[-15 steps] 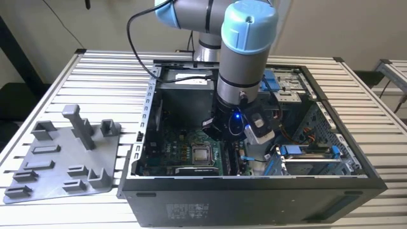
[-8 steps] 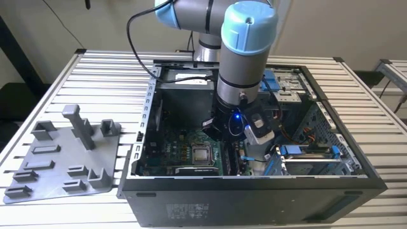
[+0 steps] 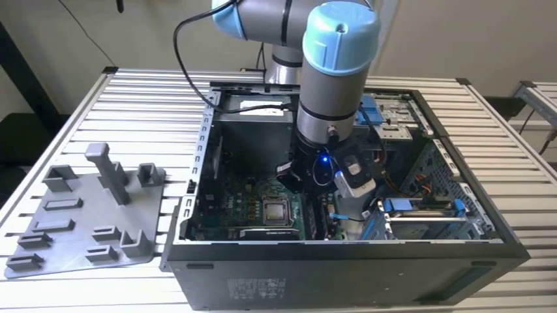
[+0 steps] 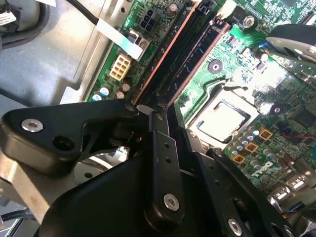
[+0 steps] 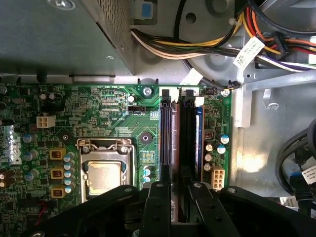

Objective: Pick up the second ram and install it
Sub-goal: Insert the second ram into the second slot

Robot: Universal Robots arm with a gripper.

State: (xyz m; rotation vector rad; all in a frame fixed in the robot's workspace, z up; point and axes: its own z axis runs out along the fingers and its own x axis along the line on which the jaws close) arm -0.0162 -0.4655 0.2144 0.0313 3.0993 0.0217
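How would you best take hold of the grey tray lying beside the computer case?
Probably by its tall post, from straight above: the grey tray lies flat on the table, and that post stands highest, clear of the others.

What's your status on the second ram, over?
Pincer low over memory slots, inside the case. Second ram seems upright in slot beneath it. Nothing blocking seen.
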